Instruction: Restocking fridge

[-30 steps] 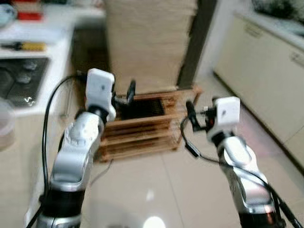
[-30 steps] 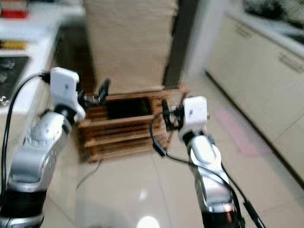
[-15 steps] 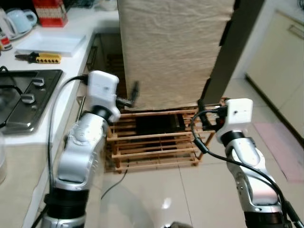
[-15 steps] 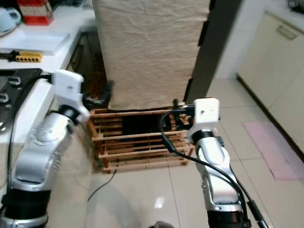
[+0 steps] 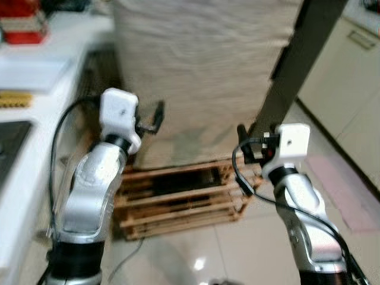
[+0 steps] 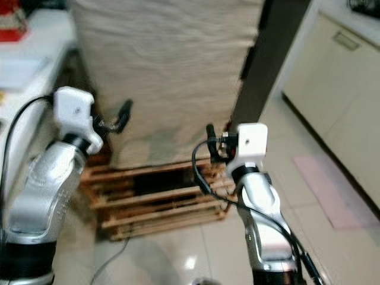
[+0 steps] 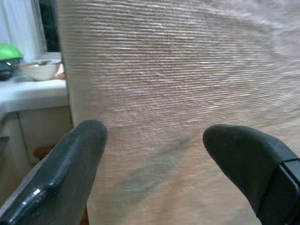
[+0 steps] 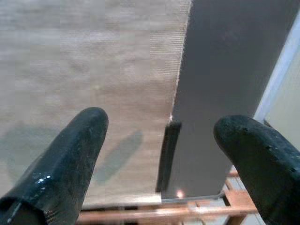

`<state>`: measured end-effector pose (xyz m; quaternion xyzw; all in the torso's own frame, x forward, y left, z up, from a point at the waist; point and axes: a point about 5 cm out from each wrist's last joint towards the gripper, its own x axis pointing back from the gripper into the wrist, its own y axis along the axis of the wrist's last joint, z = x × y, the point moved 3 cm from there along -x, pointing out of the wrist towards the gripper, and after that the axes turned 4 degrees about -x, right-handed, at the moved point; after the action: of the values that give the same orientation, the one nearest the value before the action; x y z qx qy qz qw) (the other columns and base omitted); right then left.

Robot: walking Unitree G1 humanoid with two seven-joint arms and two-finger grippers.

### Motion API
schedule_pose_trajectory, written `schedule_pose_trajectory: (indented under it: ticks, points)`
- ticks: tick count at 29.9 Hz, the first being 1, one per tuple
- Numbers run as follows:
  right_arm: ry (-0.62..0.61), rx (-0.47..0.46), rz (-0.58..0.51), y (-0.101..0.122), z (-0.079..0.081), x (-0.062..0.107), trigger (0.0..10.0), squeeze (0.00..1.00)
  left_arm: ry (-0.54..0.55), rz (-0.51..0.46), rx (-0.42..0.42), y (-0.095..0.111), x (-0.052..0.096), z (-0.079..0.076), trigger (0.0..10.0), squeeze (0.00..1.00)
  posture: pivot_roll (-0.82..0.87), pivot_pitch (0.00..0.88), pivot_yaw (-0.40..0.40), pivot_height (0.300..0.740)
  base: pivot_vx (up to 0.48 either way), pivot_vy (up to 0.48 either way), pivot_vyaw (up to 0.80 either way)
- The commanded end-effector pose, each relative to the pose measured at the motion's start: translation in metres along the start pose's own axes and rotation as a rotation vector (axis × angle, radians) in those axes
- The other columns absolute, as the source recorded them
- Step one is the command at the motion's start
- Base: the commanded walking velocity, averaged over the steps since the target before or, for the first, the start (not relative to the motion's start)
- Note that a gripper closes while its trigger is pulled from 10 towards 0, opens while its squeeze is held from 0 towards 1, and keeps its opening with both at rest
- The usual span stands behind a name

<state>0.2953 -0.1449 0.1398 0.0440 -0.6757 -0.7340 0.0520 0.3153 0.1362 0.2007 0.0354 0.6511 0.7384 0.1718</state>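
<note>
A tall fridge draped in beige cloth [image 5: 202,71] stands ahead on a wooden pallet [image 5: 178,199], with its dark grey side [image 5: 297,65] showing at the right. My left gripper [image 5: 155,116] is raised in front of the cloth, open and empty. My right gripper [image 5: 242,142] hovers open near the fridge's right front corner, also empty. In the right wrist view the cloth's edge [image 8: 180,70] meets the grey side [image 8: 234,84], and a dark handle-like strip [image 8: 166,157] shows low down. The left wrist view faces the cloth [image 7: 187,93] at close range.
A white counter [image 5: 35,77] with a red box [image 5: 21,24] and a yellow item runs along the left. Cream cabinets [image 5: 350,89] line the right wall. A pink mat [image 5: 347,190] lies on the glossy tiled floor. A bowl and a green thing [image 7: 28,65] sit on a far counter.
The camera has shifted and come closer to the fridge, so the cloth looms larger. Both arms are raised higher before it; both grippers stay open.
</note>
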Motion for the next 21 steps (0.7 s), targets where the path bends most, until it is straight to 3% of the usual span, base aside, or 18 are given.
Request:
schedule_pose_trajectory:
  ticks: [1,13,21]
  points:
    - [0.068,-0.024,-0.034,0.006,0.014,0.004,10.0,0.0,-0.047,-0.007,0.01,0.0,0.01,0.0,10.0,0.0,0.03,0.0,-0.045,0.74,0.0,0.0,0.0]
    - [0.057,-0.007,-0.01,-0.002,0.009,0.016,10.0,0.0,-0.066,-0.025,0.003,0.001,0.027,0.005,10.0,0.0,0.03,0.0,-0.053,0.74,0.0,0.0,0.0]
    - [0.061,-0.013,-0.006,-0.003,0.009,0.022,10.0,0.0,-0.091,-0.02,-0.001,0.001,0.028,0.002,10.0,0.0,0.03,0.0,-0.052,0.74,0.0,0.036,-0.07]
